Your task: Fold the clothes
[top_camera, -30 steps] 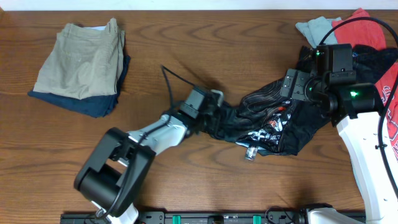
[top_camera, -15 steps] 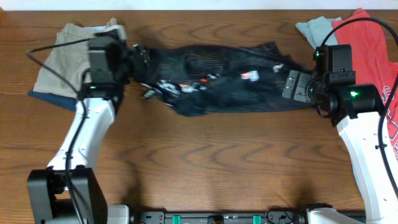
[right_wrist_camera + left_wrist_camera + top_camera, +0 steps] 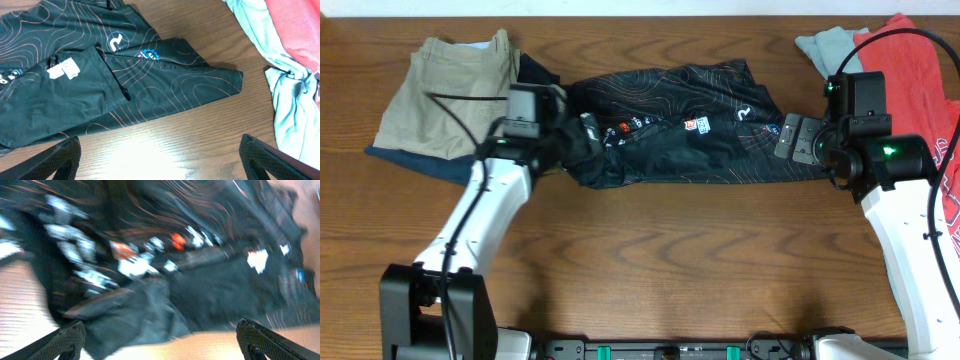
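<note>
The clothes, a black jersey (image 3: 680, 130) with orange contour lines and small logos, lie spread out flat across the back middle of the table. My left gripper (image 3: 588, 134) hovers over the jersey's left end, jaws wide open and holding nothing. In the left wrist view the blurred jersey (image 3: 200, 285) fills the frame above my open left gripper (image 3: 162, 342). My right gripper (image 3: 782, 137) stands open at the jersey's right end. The right wrist view shows the jersey's corner (image 3: 150, 85) lying flat, with my right gripper (image 3: 160, 160) over bare wood.
Folded khaki shorts (image 3: 450, 95) on a navy garment lie at the back left, touching the jersey's left end. A grey T-shirt (image 3: 825, 45) and a red T-shirt (image 3: 910, 50) are heaped at the back right, the grey one (image 3: 295, 115) close to my right gripper.
My left arm dragged the crumpled jersey leftward and stretched it out, then its gripper opened and let go and drew slightly back right. The right arm has not moved.
</note>
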Controlling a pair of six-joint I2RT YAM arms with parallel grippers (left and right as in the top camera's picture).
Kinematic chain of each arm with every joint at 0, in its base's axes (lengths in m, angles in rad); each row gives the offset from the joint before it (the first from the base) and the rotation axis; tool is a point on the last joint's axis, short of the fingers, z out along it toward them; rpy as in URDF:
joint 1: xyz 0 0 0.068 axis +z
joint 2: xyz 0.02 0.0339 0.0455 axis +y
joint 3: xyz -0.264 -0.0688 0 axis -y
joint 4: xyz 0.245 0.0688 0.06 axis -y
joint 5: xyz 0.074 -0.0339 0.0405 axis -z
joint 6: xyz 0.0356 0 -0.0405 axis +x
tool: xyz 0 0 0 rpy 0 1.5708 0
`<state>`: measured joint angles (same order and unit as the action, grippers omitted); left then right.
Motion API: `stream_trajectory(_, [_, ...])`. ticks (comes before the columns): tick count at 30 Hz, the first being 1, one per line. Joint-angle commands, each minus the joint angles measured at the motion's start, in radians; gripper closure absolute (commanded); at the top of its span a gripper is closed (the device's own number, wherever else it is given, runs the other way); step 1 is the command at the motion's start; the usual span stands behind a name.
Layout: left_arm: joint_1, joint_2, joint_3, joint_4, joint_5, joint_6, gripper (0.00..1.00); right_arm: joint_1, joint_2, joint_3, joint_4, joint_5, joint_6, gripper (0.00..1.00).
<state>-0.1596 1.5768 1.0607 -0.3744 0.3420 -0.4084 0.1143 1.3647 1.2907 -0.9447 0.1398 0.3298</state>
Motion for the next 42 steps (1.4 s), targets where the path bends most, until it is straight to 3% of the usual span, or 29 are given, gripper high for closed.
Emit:
stream_trajectory(1, [-0.085,0.01,-0.012,0.003,0.012,-0.005,0.02,-0.005,0.01,-0.004,0.0,0.017,0.014,0.01])
stream_trajectory(6, [-0.182,0.058,-0.012,0.024,0.012,-0.024,0.02,-0.005,0.01,-0.004,-0.003,0.016,0.014,0.01])
stream_trajectory(13, [-0.243,0.194,-0.012,0.046,0.014,-0.225,0.02,-0.005,0.01,-0.004,-0.013,0.016,0.014,0.01])
stream_trajectory(17, [-0.263,0.246,-0.012,0.108,0.017,-0.251,0.01,-0.005,0.01,-0.004,-0.013,0.016,0.014,0.01])
stream_trajectory(27, [-0.266,0.317,-0.012,0.171,0.005,-0.252,0.27,-0.005,0.01,-0.004,-0.014,0.017,0.014,0.01])
stream_trajectory(36, [-0.265,0.351,-0.012,0.171,0.006,-0.252,0.91,-0.005,0.01,-0.004,-0.013,0.018,0.014,0.01])
stream_trajectory(42, [-0.249,0.323,-0.011,0.147,0.006,-0.247,0.94,-0.005,0.01,-0.004,-0.013,0.018,0.014,0.01])
